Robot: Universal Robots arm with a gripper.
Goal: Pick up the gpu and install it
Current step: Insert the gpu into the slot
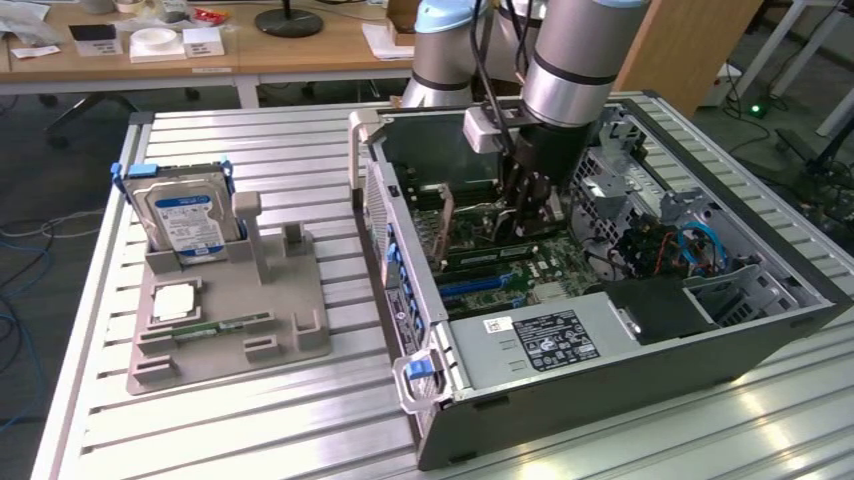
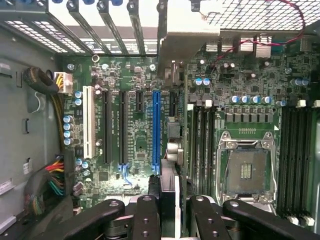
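Note:
The gpu (image 1: 449,225) is inside the open computer case (image 1: 641,390), seen edge-on, and my gripper (image 1: 527,215) is shut on it from above. In the wrist view the gpu (image 2: 186,37) runs away from the black fingers (image 2: 147,220), with its silver bracket at the far end near the case's rear slot openings. The card hangs over the motherboard (image 2: 250,90), just beside the blue expansion slot (image 2: 156,130). I cannot tell whether its edge touches a slot.
A grey parts holder (image 1: 227,320) on the slatted table at the exterior view's left carries a hard drive (image 1: 187,220) and a memory stick (image 1: 214,328). Inside the case are the power supply (image 1: 561,340), an empty CPU socket (image 2: 247,170) and cable bundles (image 2: 50,180).

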